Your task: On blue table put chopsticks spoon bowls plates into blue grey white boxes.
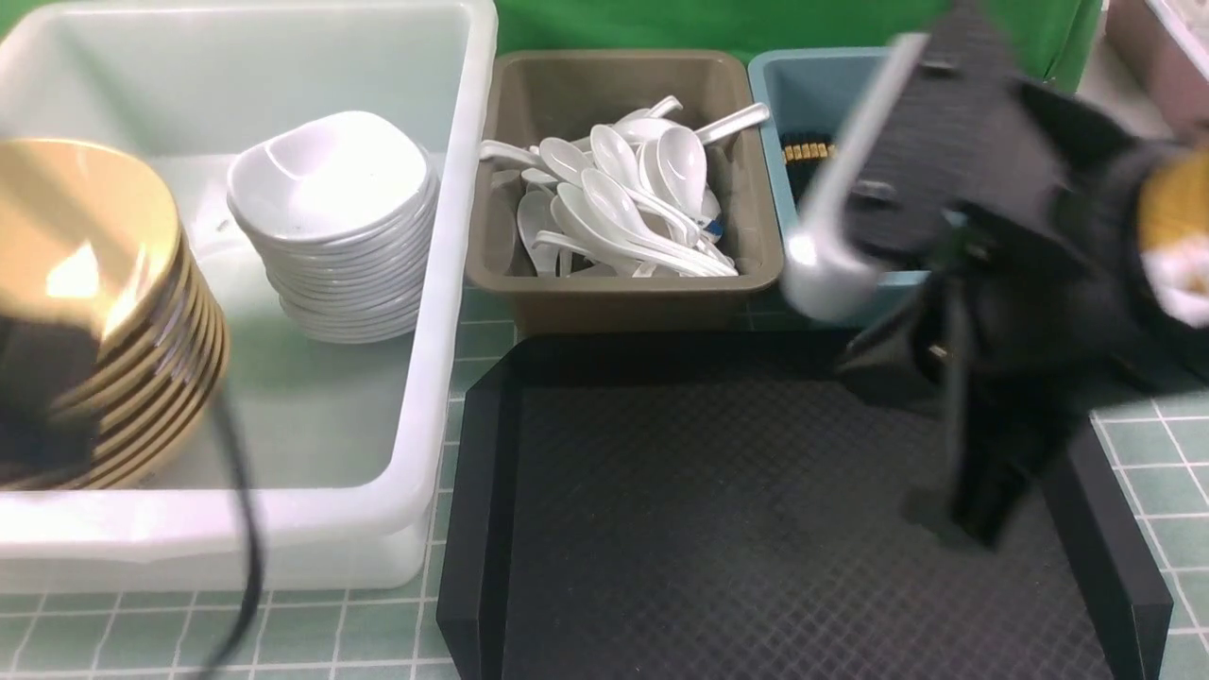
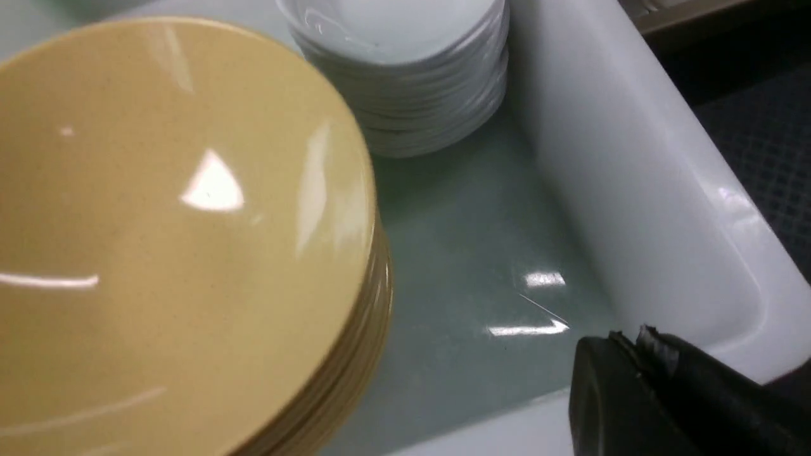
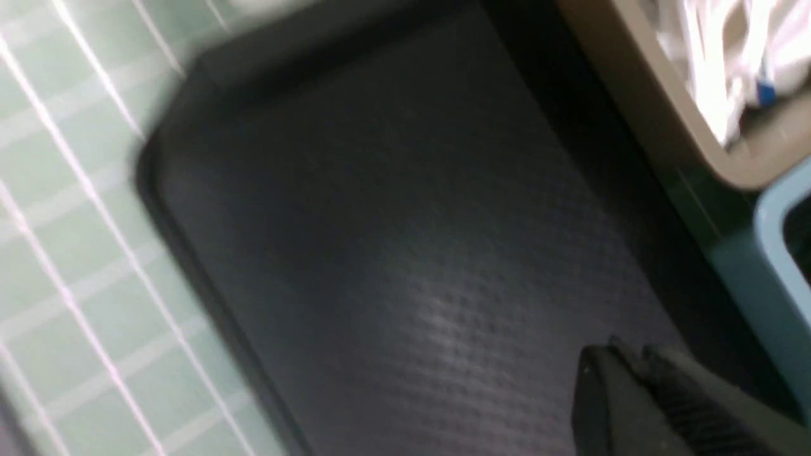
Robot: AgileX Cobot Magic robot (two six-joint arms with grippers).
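sorted by kind so each box takes one sort, the gold plates (image 2: 177,240) and white bowls (image 1: 335,222) sit stacked in the white box (image 1: 453,283), spoons (image 1: 623,203) in the grey box (image 1: 623,283), while both pincers, left pincer (image 2: 640,373) and right pincer (image 3: 624,380), are closed and hold nothing.

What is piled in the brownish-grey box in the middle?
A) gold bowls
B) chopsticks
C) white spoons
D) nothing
C: the front view shows the brownish-grey box holding a heap of white spoons, while the gold bowls sit in the white box.
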